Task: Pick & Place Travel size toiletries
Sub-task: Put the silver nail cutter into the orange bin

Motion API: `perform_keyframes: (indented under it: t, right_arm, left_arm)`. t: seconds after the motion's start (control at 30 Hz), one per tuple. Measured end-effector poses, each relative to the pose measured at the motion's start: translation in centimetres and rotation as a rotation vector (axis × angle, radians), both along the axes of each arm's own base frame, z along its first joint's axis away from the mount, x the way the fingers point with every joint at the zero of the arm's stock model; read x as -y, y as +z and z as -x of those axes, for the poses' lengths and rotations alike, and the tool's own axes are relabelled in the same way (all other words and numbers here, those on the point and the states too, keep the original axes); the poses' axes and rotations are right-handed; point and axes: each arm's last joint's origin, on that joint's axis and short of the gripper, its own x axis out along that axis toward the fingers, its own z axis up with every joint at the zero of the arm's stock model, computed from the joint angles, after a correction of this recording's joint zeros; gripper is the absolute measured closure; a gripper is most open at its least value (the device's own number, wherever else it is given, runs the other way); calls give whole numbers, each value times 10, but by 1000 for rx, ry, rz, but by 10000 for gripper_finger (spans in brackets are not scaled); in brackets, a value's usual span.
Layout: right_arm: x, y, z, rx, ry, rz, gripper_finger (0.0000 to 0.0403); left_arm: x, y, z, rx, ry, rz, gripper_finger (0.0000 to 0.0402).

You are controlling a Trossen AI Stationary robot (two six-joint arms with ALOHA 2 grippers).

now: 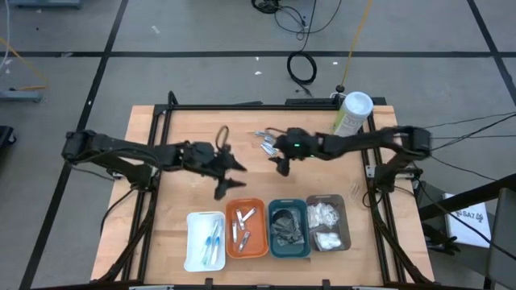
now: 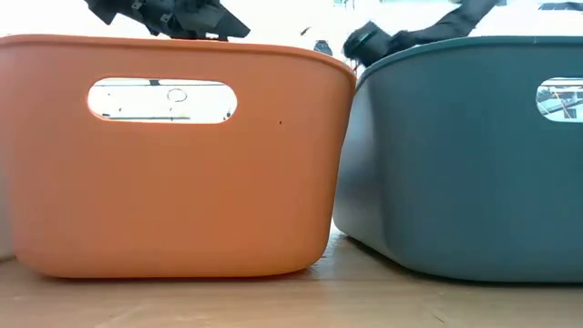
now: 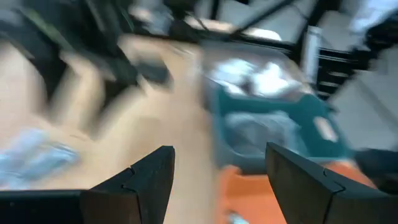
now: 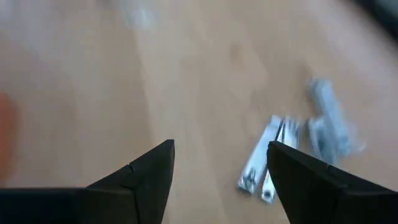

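Wooden counter [image 1: 161,242]. Four trays along its near edge: white [image 1: 192,242], orange [image 1: 260,234], teal [image 1: 305,242], grey [image 1: 347,229], toiletries inside each. Left gripper [image 1: 230,176] over bare counter behind orange tray, jaws spread, empty. Right gripper [image 1: 282,163] beside loose silvery metal pieces [image 4: 264,163] at counter middle, jaws spread, empty.

Floor [image 1: 201,32]: grey, crossed by dark tape lines.
Cables [image 1: 302,68]: black coils lying on the floor beyond the surface.
Surface [image 1: 185,121]: pale wood in a black frame.
Light: bright, even overhead.
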Motion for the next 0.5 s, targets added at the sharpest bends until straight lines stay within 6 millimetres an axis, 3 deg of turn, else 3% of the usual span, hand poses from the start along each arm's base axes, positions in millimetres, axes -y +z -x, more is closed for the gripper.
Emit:
perform_keyframes:
  t: [0.13,0.27,0.5]
  right_arm:
    - [19,-28,-25,-213,-6,-25,168]
    - [32,-52,-40,-297,-20,-41,180]
    - [42,-65,-48,-320,-20,-33,203]
  left_arm:
    - [-13,14,9,69,86,-127,154]
    - [-23,17,12,72,145,-178,156]
    - [-36,3,9,-25,191,-173,151]
